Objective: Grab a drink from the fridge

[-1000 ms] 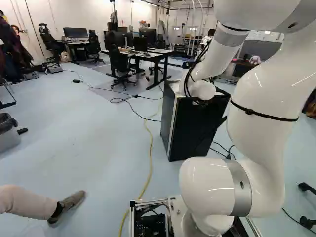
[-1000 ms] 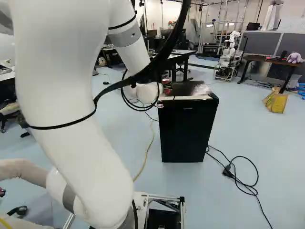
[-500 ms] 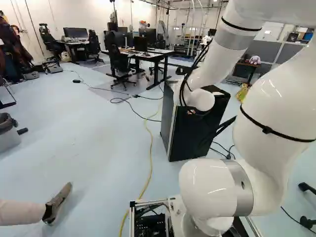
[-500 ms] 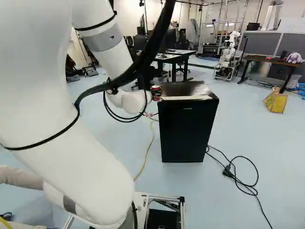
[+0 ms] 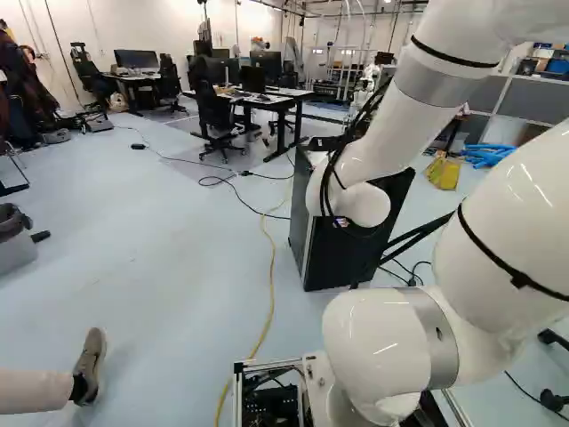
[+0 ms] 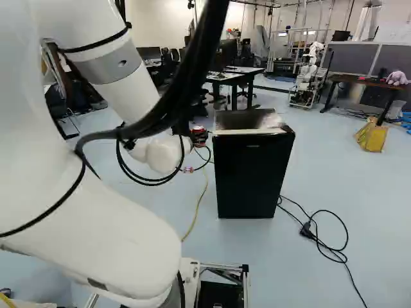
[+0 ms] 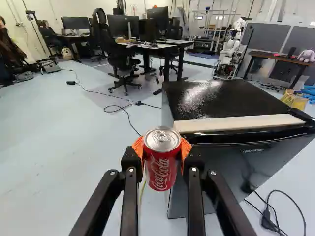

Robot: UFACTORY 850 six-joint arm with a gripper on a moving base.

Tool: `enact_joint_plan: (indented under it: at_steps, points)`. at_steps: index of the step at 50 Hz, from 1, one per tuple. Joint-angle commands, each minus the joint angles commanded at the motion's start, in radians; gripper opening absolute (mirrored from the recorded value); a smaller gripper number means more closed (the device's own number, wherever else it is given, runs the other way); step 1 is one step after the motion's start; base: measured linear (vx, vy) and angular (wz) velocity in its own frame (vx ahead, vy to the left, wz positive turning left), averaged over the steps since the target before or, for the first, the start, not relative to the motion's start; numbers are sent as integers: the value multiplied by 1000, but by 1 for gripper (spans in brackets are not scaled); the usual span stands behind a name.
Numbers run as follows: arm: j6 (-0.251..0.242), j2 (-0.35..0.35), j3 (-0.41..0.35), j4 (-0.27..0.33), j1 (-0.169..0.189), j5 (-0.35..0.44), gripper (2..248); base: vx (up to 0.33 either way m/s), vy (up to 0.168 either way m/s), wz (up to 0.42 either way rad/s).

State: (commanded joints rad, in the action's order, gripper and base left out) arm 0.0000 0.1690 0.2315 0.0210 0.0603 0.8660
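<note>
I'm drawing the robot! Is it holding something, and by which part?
Yes, the gripper holds a red drink can by both sides, just below its top.

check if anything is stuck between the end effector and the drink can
Nothing visible does: the end effector grips the red can directly, an orange pad on each side. The fridge stands beyond, not between them.

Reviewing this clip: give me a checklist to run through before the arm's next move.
1. Can held from both sides by the pincer: ok.
2. Can upright: ok.
3. Fridge door shut: ok.
4. Pincer clear of the fridge: cannot tell.
5. Nobody nearby: not ok, a person's foot shows at the left of the left base view.
</note>
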Motion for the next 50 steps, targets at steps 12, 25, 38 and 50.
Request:
enact_joint_plan:
  at_steps: [12, 25, 38, 50]
  points:
    - [0, 46, -60, -9, -25, 3, 93, 0, 0, 0]
    - [0, 82, -108, -16, -45, 5, 93, 0, 0, 0]
    - [0, 103, -135, -20, -56, 6, 93, 0, 0, 0]
    - [0, 110, -144, -21, -60, 7, 93, 0, 0, 0]
